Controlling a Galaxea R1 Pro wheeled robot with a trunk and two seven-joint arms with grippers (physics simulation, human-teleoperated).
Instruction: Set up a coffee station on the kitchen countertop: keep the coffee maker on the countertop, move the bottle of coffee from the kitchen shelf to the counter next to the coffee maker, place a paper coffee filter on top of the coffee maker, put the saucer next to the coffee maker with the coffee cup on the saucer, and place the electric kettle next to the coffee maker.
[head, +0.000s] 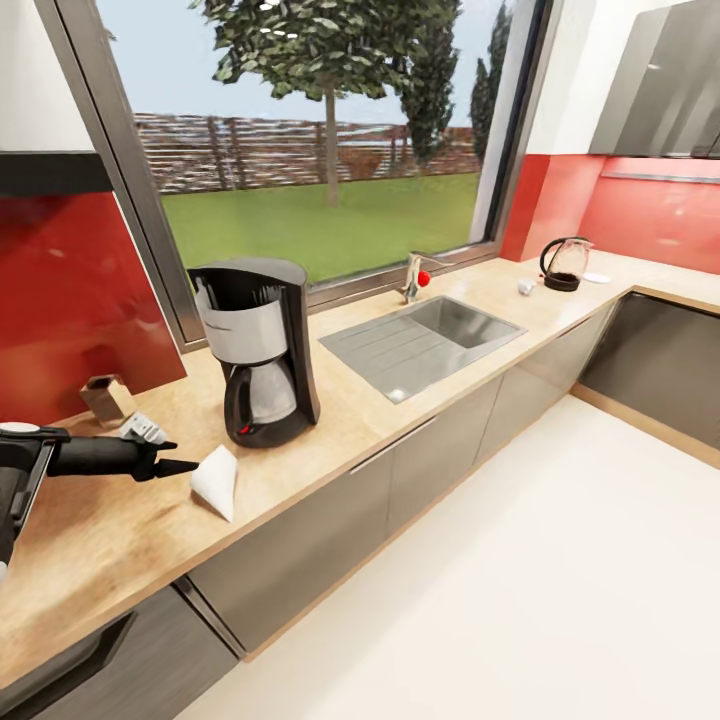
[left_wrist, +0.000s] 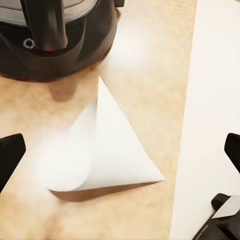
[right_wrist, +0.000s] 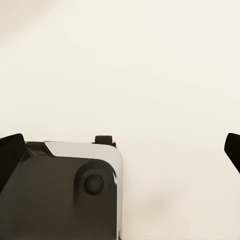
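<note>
Paper coffee filter (head: 217, 482) (left_wrist: 107, 150), white and cone-shaped, lying on its side on the wooden countertop (head: 330, 440) near the front edge, just in front of the coffee maker (head: 256, 345) and a little to its left, apart from it. Coffee maker upright, black with a silver band, dark carafe in place; in the left wrist view its black base (left_wrist: 55, 42) just beyond the filter's point. Left gripper (head: 172, 460) level with the filter and close beside it, dark fingers pointing at it, not touching; in the left wrist view fingertips (left_wrist: 10, 155) spread wide at either side of the cone, nothing between them but the filter lying below. Right gripper (right_wrist: 120, 150) likewise spread apart, holding nothing, over pale floor. Farther along the counter: a steel sink (head: 425, 340) with a faucet (head: 413, 277) under the window, then the electric kettle (head: 564, 264) near the far corner, well apart from the coffee maker. Small box (head: 107, 398) against the red wall behind the left arm.
</note>
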